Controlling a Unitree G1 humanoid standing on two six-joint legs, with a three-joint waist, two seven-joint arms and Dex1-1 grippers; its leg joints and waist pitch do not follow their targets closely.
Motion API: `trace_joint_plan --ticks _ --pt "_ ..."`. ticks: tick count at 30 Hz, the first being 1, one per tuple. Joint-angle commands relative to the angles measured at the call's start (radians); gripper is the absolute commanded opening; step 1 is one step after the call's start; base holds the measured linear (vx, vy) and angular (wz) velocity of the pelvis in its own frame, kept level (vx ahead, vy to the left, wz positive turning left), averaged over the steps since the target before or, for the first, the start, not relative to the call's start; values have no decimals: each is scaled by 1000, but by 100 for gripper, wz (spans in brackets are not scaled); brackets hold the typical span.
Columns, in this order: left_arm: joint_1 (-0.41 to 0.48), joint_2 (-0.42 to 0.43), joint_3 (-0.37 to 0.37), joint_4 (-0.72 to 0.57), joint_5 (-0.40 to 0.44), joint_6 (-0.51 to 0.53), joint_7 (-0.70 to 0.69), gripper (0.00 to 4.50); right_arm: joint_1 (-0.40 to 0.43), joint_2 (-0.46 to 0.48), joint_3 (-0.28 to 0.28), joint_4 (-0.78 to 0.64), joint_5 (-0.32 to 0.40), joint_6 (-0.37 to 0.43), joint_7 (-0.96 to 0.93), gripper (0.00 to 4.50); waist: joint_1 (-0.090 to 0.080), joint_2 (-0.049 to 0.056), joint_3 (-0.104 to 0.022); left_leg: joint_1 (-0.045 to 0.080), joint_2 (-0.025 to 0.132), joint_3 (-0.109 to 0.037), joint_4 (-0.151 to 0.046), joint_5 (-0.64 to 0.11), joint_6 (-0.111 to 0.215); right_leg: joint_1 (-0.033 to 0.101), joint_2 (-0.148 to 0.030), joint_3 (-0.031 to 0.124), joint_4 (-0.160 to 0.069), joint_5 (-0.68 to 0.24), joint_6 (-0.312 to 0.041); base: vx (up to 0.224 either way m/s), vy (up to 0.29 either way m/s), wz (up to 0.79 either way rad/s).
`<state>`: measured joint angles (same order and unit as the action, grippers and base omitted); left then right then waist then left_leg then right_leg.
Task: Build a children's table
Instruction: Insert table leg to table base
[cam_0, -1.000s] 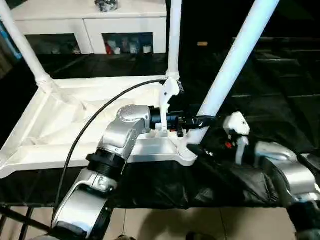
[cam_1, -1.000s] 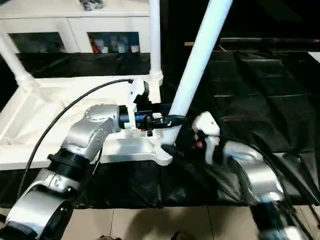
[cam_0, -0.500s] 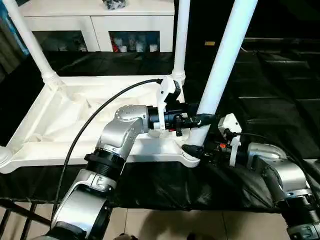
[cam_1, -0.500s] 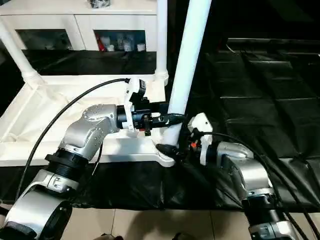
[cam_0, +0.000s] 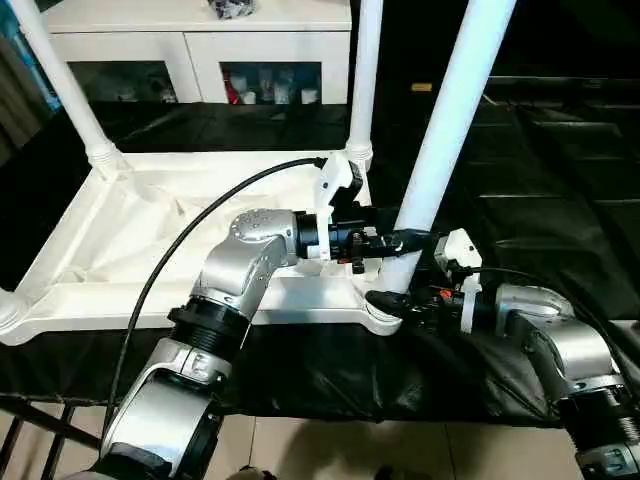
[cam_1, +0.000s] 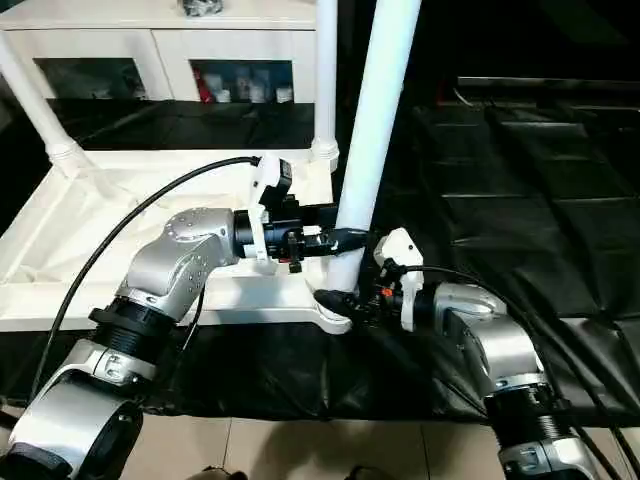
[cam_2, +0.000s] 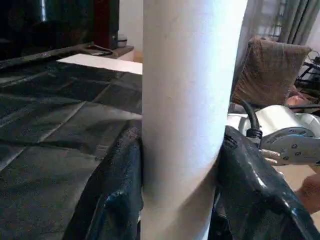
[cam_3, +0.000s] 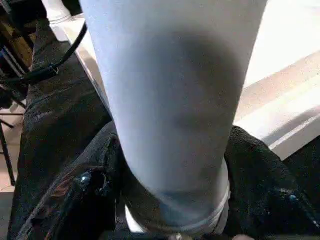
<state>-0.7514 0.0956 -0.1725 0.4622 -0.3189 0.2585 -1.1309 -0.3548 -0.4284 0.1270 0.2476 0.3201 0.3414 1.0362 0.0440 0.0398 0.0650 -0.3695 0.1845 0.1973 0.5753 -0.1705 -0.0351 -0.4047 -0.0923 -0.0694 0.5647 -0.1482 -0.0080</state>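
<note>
The children's table top (cam_0: 130, 250) lies upside down on black cloth, ribbed underside up. Two white legs stand in its far corner sockets, one on the left (cam_0: 60, 85) and one on the right (cam_0: 365, 80). A third leg (cam_0: 450, 130) rises, leaning slightly right, from the near right corner socket (cam_0: 385, 312). My left gripper (cam_0: 402, 240) is shut on this leg a little above the socket, its black fingers (cam_2: 117, 195) pressed to both sides. My right gripper (cam_0: 392, 298) is shut on the same leg at its base, fingers (cam_3: 80, 200) flanking it.
A white cabinet with glass doors (cam_0: 200, 45) stands behind the table top. Black cloth (cam_0: 540, 160) covers the work surface to the right. A black cable (cam_0: 190, 235) arcs over my left forearm. Tiled floor (cam_0: 330, 450) lies below the near edge. A brown armchair (cam_2: 270, 70) stands off to the side.
The held leg has swung from a strong rightward lean to nearly upright. My right forearm has stayed at about the same height. The camera has also shifted.
</note>
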Motion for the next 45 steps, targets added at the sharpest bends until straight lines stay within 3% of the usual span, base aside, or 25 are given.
trace_joint_plan --ticks 1,5,23,34,42,45 --pt "20 15 -22 23 38 15 0 189 -16 1 12 -33 18 7 30 329 8 -22 -68 6 38 -16 -58 -221 82 53 -49 33 -64 -325 -214 0 0 0" --pt "20 16 -23 22 37 18 -1 189 -22 8 7 -21 2 -20 8 329 9 -17 -68 6 39 -16 -58 -222 81 53 -49 32 -63 -318 -217 0 0 0" --pt "26 17 -36 12 33 24 -1 189 -28 31 -12 -11 7 -53 8 329 9 -17 -70 7 39 -16 -58 -222 79 54 -48 32 -61 -306 -222 0 0 0" --pt "28 21 -41 8 34 24 -4 189 -19 30 -2 -7 1 -52 19 223 14 -18 -70 8 38 -15 -56 -225 76 54 -49 33 -61 -321 -218 0 0 0" --pt "20 22 -42 16 42 35 17 187 -15 23 13 -5 -22 -56 15 197 13 -19 -68 10 37 -17 -57 -243 66 51 -48 33 -65 -370 -199 0 0 0" --pt "14 17 -26 10 14 63 11 257 -13 27 16 -5 -25 -54 11 196 13 -20 -68 9 36 -17 -57 -244 65 52 -48 33 -65 -371 -198 0 0 0"
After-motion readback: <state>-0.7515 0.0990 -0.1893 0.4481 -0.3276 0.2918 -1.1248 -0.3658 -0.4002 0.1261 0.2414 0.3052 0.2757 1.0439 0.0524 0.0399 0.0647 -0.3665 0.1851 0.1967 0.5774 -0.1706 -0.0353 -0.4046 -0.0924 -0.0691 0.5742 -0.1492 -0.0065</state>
